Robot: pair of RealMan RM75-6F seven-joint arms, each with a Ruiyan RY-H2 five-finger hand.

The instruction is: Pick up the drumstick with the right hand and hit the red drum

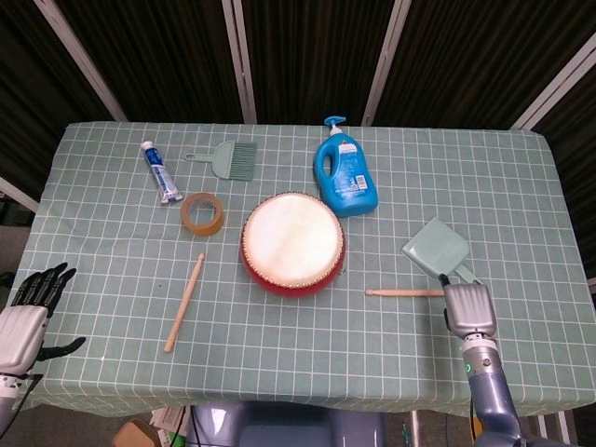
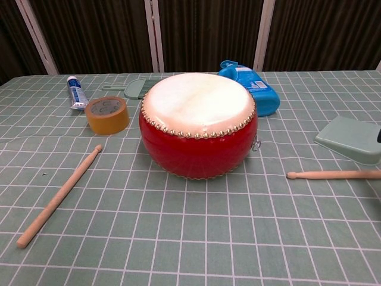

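The left hand hovers at the table's left edge, fingers spread and holding nothing. A spare drumstick lies left of the red drum, which stands mid-table. Right of the drum, the drumstick runs to the right hand; its fingers no longer clasp it.

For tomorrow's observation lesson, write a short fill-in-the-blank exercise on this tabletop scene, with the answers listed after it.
1. The drum has a ____ body.
2. The blue bottle lies ____ the drum, toward the table's far edge.
3. The roll of tape lies nearest the ____ end of the left drumstick.

Answers: red; behind; tip
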